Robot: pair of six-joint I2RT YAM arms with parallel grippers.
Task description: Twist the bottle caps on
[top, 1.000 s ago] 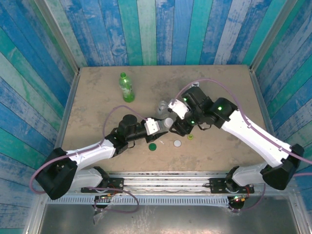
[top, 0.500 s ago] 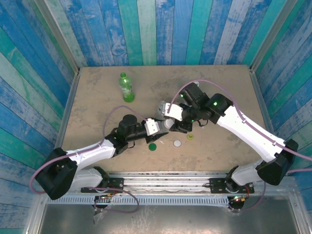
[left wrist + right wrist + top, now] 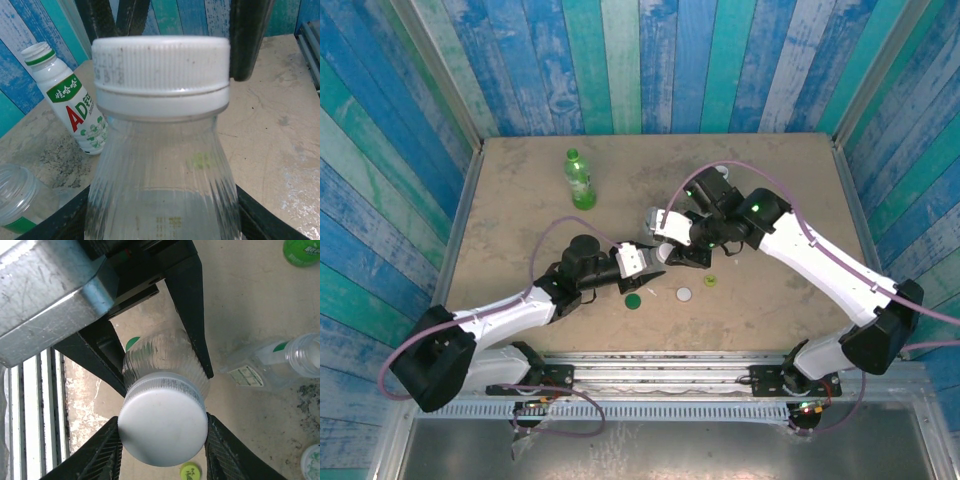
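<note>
At the table point(image 3: 780, 180) centre, the left gripper point(image 3: 646, 258) from 8 o'clock and the right gripper point(image 3: 672, 250) from 3 o'clock meet at a small clear bottle point(image 3: 659, 250). A green bottle point(image 3: 581, 180) sits toward 10 o'clock. A dark green cap point(image 3: 633, 300), a white cap point(image 3: 684, 294) and a yellow-green cap point(image 3: 710, 281) lie toward 5 to 6 o'clock.

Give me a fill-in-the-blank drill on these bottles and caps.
1. The left gripper holds a clear bottle whose cap is ____.
2. The right gripper is clamped on that bottle's ____.
3. The white bottle has red letters that read ____.
4. Between the dark green cap and the yellow-green cap lies a loose ____ cap.
Missing words: white; cap; AD; white.
</note>
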